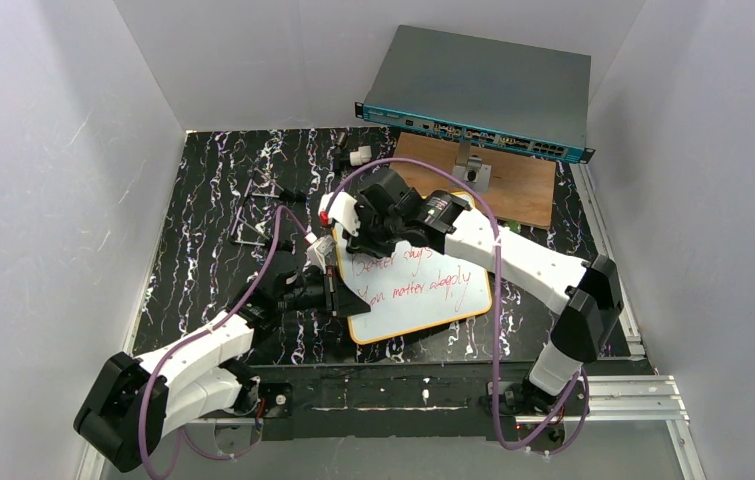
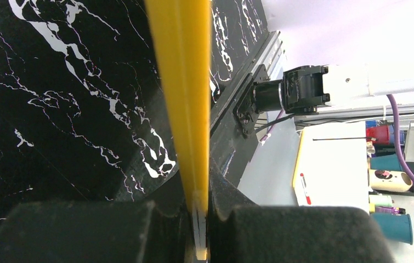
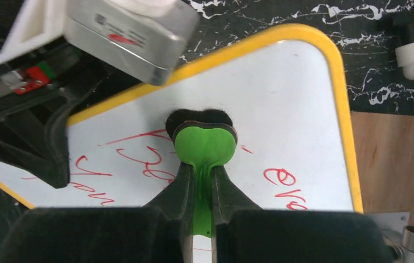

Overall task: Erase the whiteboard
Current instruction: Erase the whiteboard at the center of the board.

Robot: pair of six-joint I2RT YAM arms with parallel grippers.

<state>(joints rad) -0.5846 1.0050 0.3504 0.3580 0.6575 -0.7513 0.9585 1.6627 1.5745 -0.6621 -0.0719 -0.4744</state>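
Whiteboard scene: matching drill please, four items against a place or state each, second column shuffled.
1. left tool
2. right tool
3. eraser
4. wooden board

A. green, over the red writing on the whiteboard
B. brown, beyond the whiteboard's far right corner
C. shut on the whiteboard's yellow rim
D. shut on the eraser

Pairs: 1-C, 2-D, 3-A, 4-B

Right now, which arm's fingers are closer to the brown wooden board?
Right. The right fingers hold a green eraser on the whiteboard, toward the wooden board; the left fingers clamp the whiteboard's yellow rim on the side farther from it.
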